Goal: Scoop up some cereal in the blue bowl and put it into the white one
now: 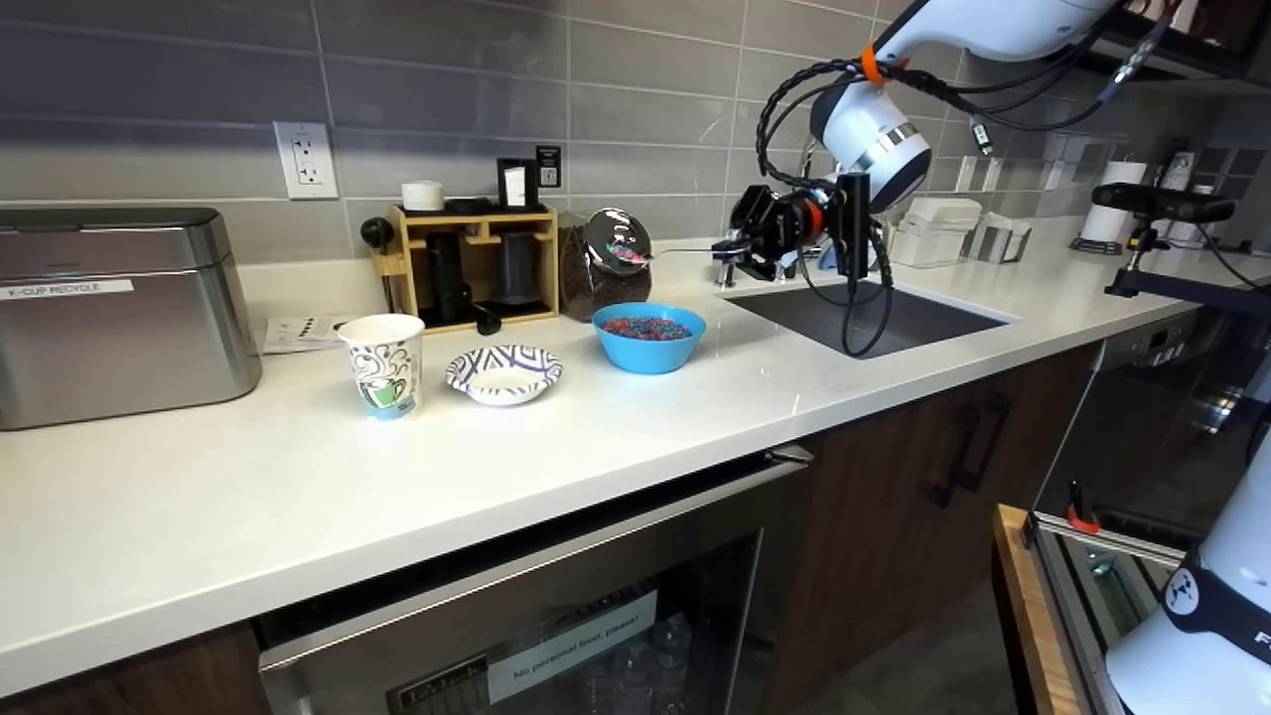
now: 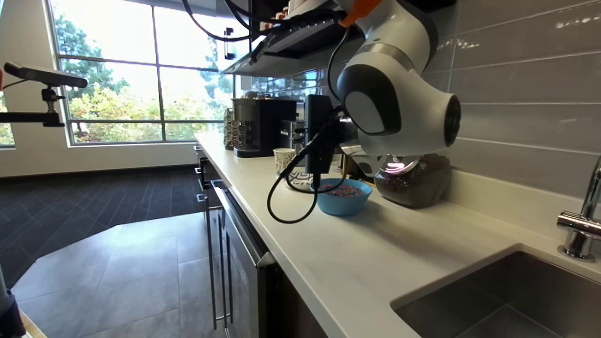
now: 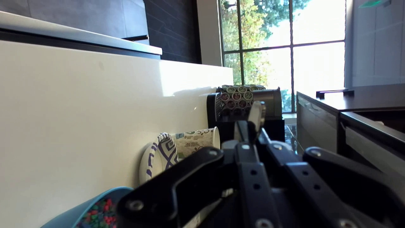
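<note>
Hand clenched on handle of spoon; cereal aboard. Blue bowl, white bowl stand between front and back edges of desk. Spoon likely light, stiff, slippery: grip handle end, hold level.

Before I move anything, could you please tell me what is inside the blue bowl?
The blue bowl holds cereal, red and green in the wrist view. The cereal covers the bottom, so anything underneath cannot be seen.
</note>
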Tool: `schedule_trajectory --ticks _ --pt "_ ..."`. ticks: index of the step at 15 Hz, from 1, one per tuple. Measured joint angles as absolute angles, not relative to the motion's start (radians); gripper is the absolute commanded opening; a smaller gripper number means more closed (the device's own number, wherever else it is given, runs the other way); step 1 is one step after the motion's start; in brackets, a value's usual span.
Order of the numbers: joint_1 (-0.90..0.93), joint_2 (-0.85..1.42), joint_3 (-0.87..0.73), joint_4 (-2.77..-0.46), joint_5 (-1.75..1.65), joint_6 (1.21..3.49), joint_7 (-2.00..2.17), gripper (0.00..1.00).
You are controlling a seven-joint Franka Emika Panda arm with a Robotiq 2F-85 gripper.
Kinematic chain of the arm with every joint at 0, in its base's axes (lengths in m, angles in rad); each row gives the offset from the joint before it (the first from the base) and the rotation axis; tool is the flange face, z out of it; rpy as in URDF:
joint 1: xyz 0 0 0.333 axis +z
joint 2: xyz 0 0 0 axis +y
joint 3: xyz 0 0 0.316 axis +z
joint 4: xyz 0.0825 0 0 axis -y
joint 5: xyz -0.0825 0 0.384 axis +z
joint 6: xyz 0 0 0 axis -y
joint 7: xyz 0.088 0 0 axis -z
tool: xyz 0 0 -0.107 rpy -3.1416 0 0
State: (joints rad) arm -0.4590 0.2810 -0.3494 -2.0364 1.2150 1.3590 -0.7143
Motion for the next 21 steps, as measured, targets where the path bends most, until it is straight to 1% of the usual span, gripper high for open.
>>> schedule_trajectory --ticks 11,21 --pt "-0.275 0.243 -0.244 -2.026 1.232 1.663 -0.537 0.01" --pt "-0.191 0.264 -0.17 -2.025 1.247 1.923 -0.401 0.01"
